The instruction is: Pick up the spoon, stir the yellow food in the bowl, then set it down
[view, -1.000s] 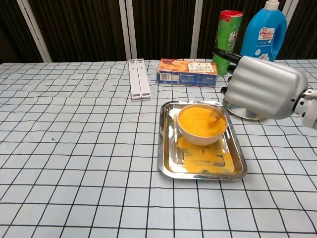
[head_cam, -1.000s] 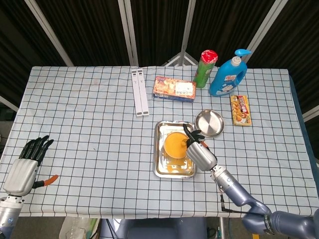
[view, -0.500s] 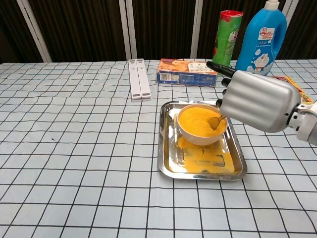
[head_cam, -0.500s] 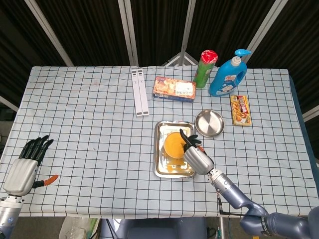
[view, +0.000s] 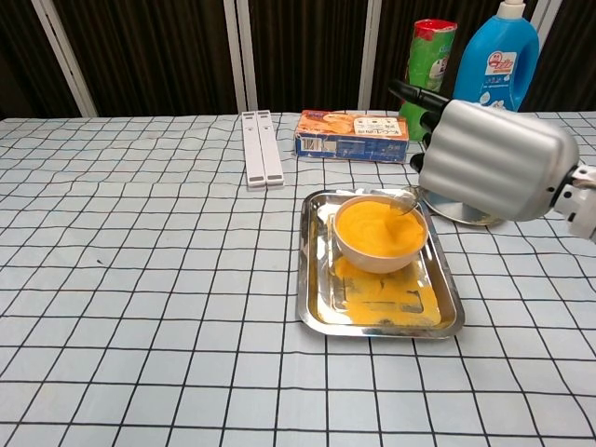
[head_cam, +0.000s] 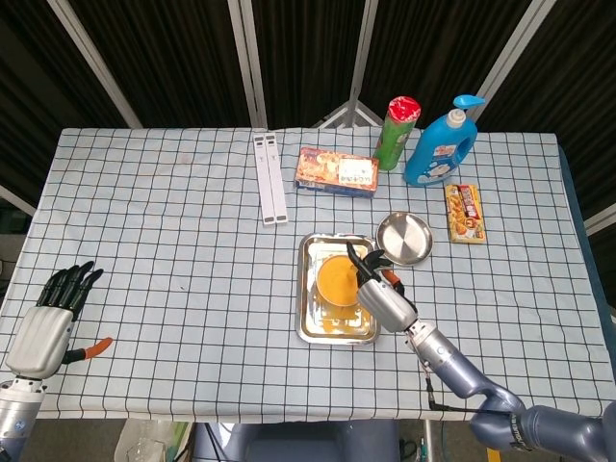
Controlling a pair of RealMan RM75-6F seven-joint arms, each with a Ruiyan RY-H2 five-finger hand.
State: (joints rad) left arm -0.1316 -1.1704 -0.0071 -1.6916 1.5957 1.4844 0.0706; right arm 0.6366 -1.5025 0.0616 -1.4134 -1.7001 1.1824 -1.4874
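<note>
The round bowl (view: 380,234), pale on the outside and filled with smooth yellow food (view: 377,227), stands in a shiny rectangular metal tray (view: 314,279) smeared with the same yellow below the bowl. Everything else sits around that bowl. The right hand (view: 494,158), a ribbed silver shell with black fingers (view: 416,94), hovers just right of the bowl and holds the spoon (view: 406,199), fingers wrapped round the hidden handle. The small metal spoon bowl, coated in yellow, sits at the bowl's right rim.

Behind the right hand lies a round shallow steel dish (head_cam: 404,237). Beyond the bowl, a flat printed carton (view: 352,135) lies on the checked cloth (view: 140,279); further back stand a green cylindrical can (view: 427,65) and a blue plastic bottle (view: 494,65). A white two-bar strip (view: 258,159) lies back-left of the bowl.

Far left of the bowl, at the table's near corner, the left hand (head_cam: 53,318) hovers empty, its black fingers straight and slightly apart.
</note>
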